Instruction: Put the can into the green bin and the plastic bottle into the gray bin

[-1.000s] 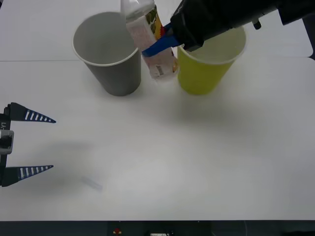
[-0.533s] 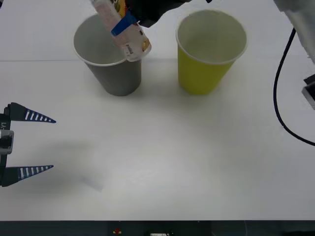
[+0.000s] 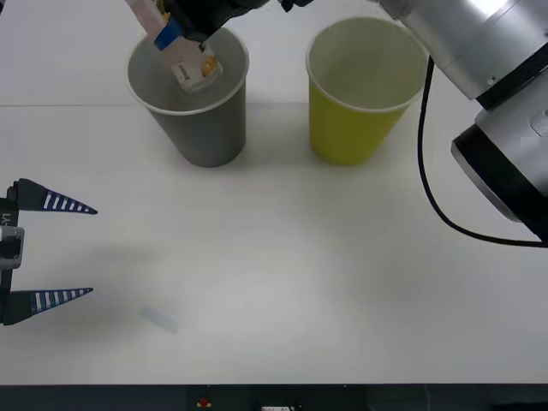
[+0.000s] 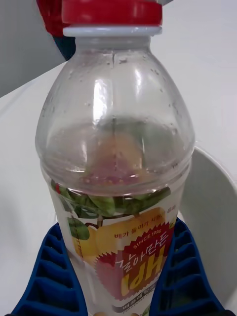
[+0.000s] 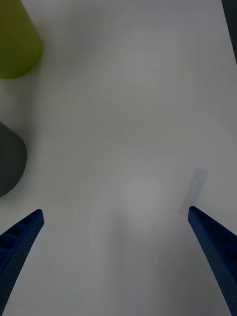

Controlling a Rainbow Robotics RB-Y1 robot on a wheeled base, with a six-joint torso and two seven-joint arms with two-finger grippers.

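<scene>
Above white table [image 3: 282,257], right gripper [image 3: 175,30] clamps plastic bottle [image 4: 116,163] over gray bin [image 3: 193,120]; left gripper [image 3: 51,248] gapes wide.

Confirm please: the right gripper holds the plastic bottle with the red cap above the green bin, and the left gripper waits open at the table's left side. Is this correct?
One detail is wrong. In the front view the right gripper holds the plastic bottle over the gray bin, not the green bin. The left gripper does wait open at the left.

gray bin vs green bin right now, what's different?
The gray bin is gray; the green bin is yellow-green. The gray bin has the plastic bottle, held tilted by the right gripper, dipping into its mouth; the green bin has nothing over it. Both are upright tapered cups of similar size.
</scene>
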